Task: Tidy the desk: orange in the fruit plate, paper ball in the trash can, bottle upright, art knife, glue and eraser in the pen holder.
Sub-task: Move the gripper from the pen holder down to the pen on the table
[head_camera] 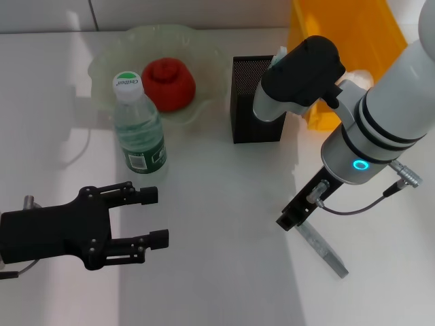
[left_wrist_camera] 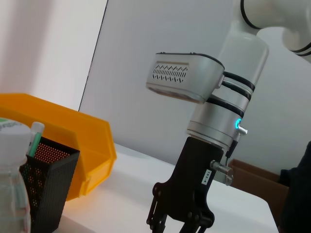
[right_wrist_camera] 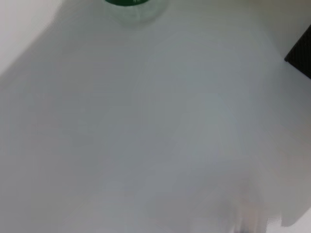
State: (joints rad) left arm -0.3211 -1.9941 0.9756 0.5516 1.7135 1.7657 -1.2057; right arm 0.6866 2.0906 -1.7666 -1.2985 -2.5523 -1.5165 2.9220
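Standing upright in the head view: clear plastic bottle [head_camera: 138, 125] with green label, just beside the pale green ruffled fruit plate [head_camera: 109, 61] holding the red-orange orange [head_camera: 168, 83]. Black mesh pen holder [head_camera: 253, 102] near the yellow-orange trash can [head_camera: 370, 30]. Left gripper [head_camera: 155, 216] spread, empty, well above the white table [head_camera: 224, 197]. Right gripper [head_camera: 291, 219] above a grey art knife [head_camera: 325, 250] (fingers at least partly open, exact width and any motion untellable).

Left wrist view: pen holder [left_wrist_camera: 46, 187], trash can [left_wrist_camera: 73, 141], right gripper [left_wrist_camera: 180, 221].

Right wrist view: bare table [right_wrist_camera: 155, 126], bottle base [right_wrist_camera: 132, 4].

Small, illegible green lettering on the bottle [head_camera: 139, 129] cap
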